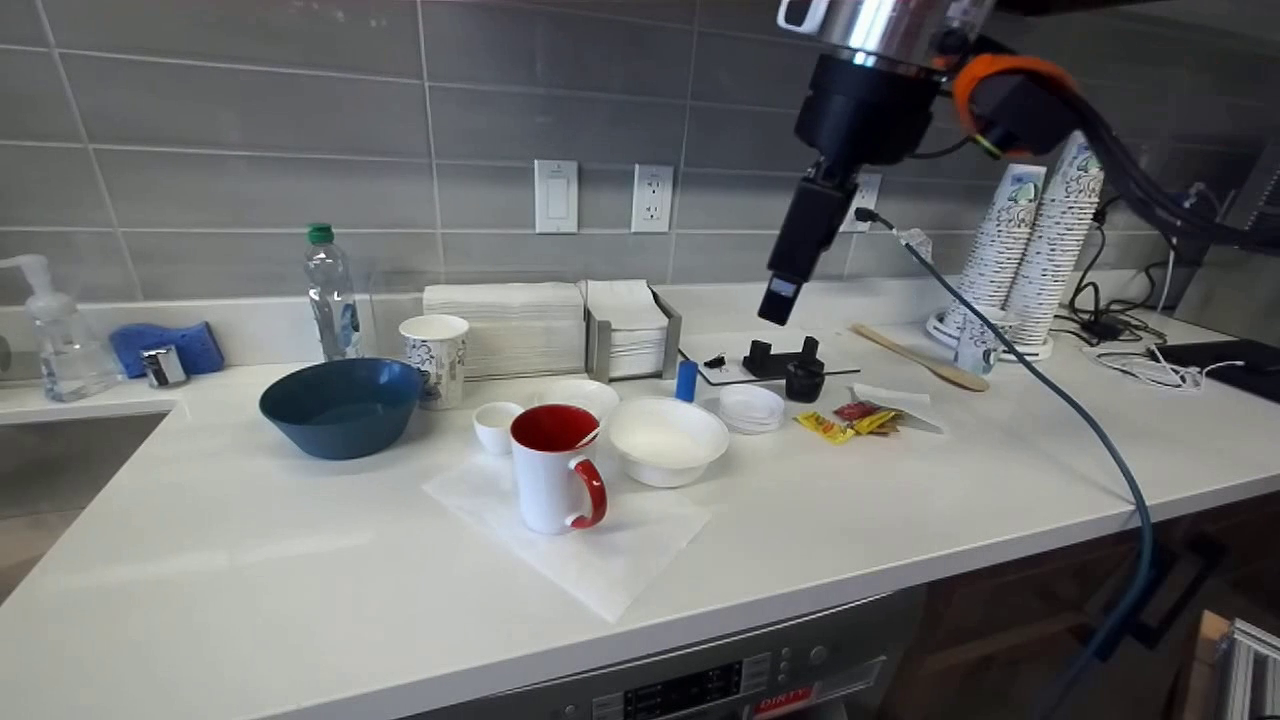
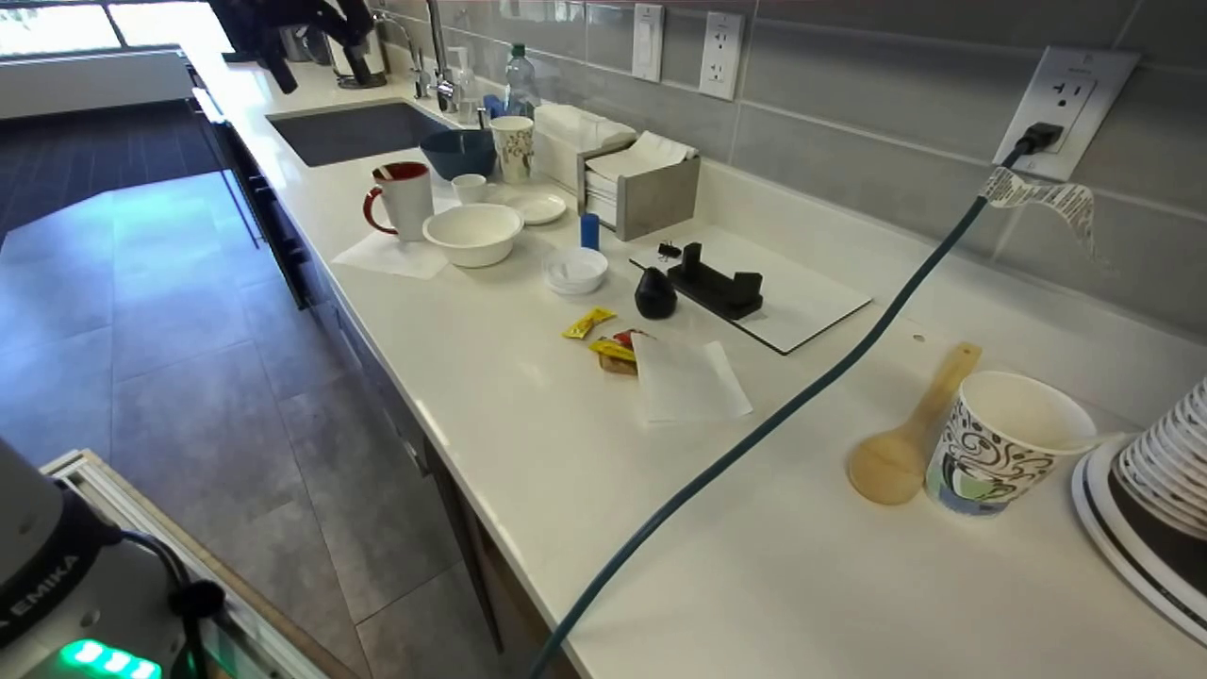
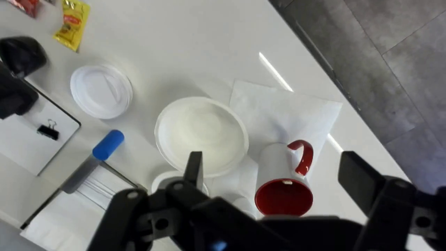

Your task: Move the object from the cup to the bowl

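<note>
Gray tile backs the tabletop; empty claw gapes wide, pale stick yet to leave red-handled mug for white bowl, right.

We see a white mug, red inside and red-handled, upright just beside a round white bowl; a white stick leans inside the mug.

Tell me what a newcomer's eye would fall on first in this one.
Probably the red-and-white mug, standing on white paper beside the small white bowl. Next, likely the dark blue bowl near the sink and the teal cord running over the counter from a wall outlet. The gripper, wide open in the wrist view, hangs above the counter.
</note>
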`<action>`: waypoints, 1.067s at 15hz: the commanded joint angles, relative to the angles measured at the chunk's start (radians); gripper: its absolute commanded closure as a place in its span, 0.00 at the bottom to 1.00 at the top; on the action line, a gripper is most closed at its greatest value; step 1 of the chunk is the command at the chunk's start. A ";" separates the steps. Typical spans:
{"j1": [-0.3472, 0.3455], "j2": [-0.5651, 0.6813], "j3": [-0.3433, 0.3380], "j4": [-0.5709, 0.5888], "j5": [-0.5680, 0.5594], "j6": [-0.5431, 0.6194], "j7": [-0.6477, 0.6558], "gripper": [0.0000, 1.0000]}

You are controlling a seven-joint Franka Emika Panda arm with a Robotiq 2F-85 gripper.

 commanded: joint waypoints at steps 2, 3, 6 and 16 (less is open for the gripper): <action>0.011 0.234 -0.028 0.116 0.039 0.125 -0.069 0.00; 0.023 0.266 -0.035 0.128 0.066 0.123 -0.111 0.00; 0.005 0.244 -0.020 0.100 0.039 0.120 -0.081 0.00; 0.011 0.298 -0.011 0.137 0.047 0.135 -0.072 0.00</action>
